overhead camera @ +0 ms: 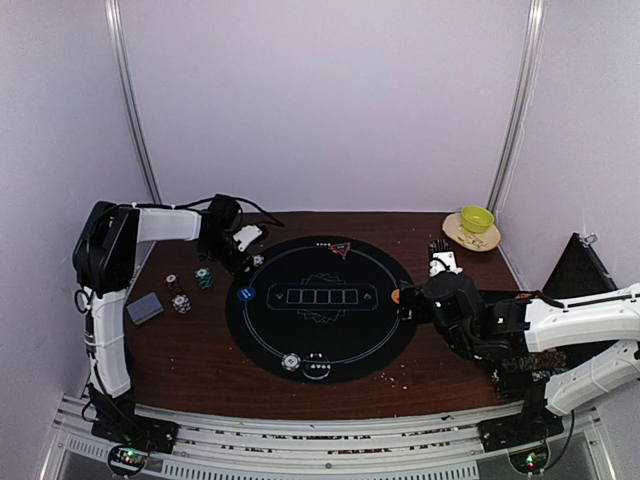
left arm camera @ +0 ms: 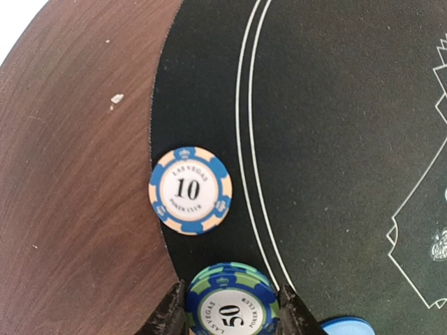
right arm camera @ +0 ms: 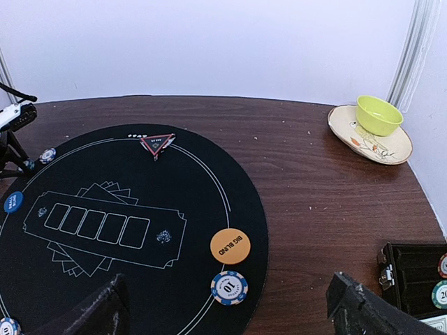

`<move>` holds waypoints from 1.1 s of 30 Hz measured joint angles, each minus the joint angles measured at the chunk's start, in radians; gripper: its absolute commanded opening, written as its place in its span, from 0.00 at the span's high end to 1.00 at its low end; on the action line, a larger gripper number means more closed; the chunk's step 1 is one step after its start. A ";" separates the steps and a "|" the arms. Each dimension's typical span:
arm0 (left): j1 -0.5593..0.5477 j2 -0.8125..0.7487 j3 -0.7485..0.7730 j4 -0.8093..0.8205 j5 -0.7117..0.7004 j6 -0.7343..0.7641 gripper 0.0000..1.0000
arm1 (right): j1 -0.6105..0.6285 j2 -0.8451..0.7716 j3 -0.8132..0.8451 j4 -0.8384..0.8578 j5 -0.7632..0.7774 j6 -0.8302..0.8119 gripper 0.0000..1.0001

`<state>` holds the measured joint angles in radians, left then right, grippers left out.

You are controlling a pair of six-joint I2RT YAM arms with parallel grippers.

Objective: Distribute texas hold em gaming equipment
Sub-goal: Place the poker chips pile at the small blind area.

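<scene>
Gripping a green and blue 50 chip [left arm camera: 227,307] by its two sides with the left claw [left arm camera: 232,319], shut tight on it. Hanging low at the left rim of the round black mat [left arm camera: 335,139], just beside the brown table [left arm camera: 70,209]; not being able to tell about touching down yet.

Looking at a blue and cream 10 chip [left arm camera: 190,189] lying flat on that same rim, straight ahead of the held chip, near but apart. Probably needing only a short drop to land next to it. Being round, giving no long side to line up.

Hovering with the right claw [right arm camera: 229,300] spread wide and gripping nothing, far over at the other rim, above the orange BIG BLIND disc [right arm camera: 230,246] and a second 10 chip [right arm camera: 230,287]. Making this most likely a left-arm job, being much nearer.
</scene>
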<state>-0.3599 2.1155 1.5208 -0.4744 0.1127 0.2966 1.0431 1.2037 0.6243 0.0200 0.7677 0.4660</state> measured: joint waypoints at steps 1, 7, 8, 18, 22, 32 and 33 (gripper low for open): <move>0.000 0.002 0.003 0.000 -0.001 -0.002 0.67 | 0.000 0.000 0.000 0.000 0.000 0.000 0.00; 0.000 0.022 0.030 0.005 -0.003 -0.011 0.66 | 0.000 0.004 0.000 -0.001 0.000 0.000 0.00; 0.000 0.028 0.032 0.005 -0.005 -0.012 0.66 | 0.000 0.005 0.000 -0.001 0.000 0.000 0.00; 0.000 0.052 0.039 0.009 -0.025 -0.015 0.64 | 0.000 0.005 0.000 -0.001 0.000 0.000 0.00; 0.000 0.052 0.040 0.009 -0.028 -0.015 0.59 | 0.000 0.005 0.002 -0.001 0.000 0.000 0.00; 0.000 0.052 0.040 0.016 -0.050 -0.015 0.33 | 0.000 0.005 0.007 -0.001 0.001 -0.001 0.00; 0.000 0.052 0.040 0.018 -0.054 -0.015 0.31 | 0.000 0.005 0.007 -0.002 0.001 -0.001 0.00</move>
<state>-0.3603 2.1677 1.5604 -0.4568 0.0589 0.2817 1.0435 1.2083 0.6312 0.0185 0.7685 0.4652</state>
